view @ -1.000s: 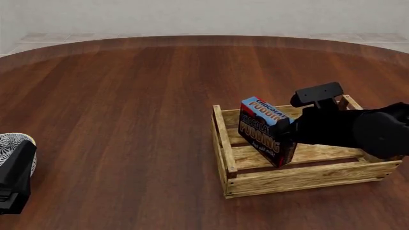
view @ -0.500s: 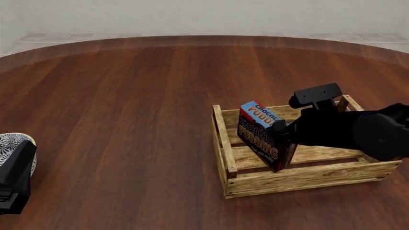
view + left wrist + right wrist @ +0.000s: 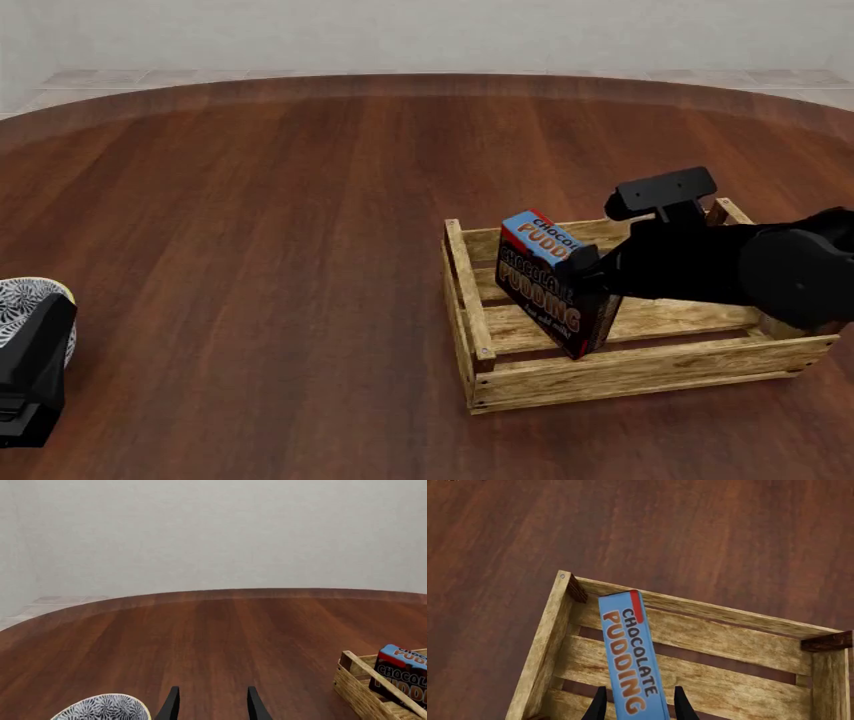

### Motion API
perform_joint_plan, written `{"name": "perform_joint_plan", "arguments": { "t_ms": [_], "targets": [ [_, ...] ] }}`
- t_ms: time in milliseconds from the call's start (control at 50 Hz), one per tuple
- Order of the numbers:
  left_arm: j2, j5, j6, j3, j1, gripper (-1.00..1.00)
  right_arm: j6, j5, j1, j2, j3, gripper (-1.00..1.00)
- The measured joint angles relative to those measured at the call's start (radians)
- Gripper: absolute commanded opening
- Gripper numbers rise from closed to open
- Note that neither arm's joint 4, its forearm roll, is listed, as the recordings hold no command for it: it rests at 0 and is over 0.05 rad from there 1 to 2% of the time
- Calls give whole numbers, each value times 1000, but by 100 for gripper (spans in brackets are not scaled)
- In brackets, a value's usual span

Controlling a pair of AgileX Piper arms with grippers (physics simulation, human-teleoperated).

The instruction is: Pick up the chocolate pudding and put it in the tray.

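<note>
A round, dark reddish wooden table (image 3: 267, 220) stands before a plain pale wall (image 3: 213, 530) on light tiled floor (image 3: 120, 78).

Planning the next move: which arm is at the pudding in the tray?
Right. Its hand is open around the pudding inside the tray; the left hand is open, far off beside the bowl.

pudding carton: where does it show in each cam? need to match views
Front view: the chocolate pudding stands tilted inside the tray, at its left end, with the right gripper around it.
Left wrist view: only part of it shows at the frame's right edge, inside the tray's end wall.
Right wrist view: its blue top runs up from between the fingers, over the tray's slats.
Shared landmark: the tray's left end wall.
</note>
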Motion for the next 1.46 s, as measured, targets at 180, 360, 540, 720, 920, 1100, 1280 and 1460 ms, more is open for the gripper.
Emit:
{"name": "perform_joint_plan", "arguments": {
  "t_ms": [180, 360, 540, 720, 920, 1100, 1280, 1460],
  "targets": [
    [0, 1, 0, 0, 0, 100, -8, 20, -3, -9, -14, 100],
    [0, 2, -1, 0, 0, 100, -19, 51, -4, -25, -37, 100],
    [0, 2, -1, 0, 0, 100, -32, 92, -6, -47, -65, 100],
    [0, 3, -3, 0, 0, 100, -46, 133, -5, -75, -94, 100],
    [0, 1, -5, 0, 1, 100, -66, 176, -8, -113, -122, 100],
    [0, -1, -6, 0, 1, 100, -80, 206, -10, -158, -137, 100],
    [0, -4, -6, 0, 2, 100, -83, 231, -15, -206, -153, 100],
    [0, -7, -6, 0, 4, 100, -73, 257, -14, -273, -174, 100]
  ]
}}
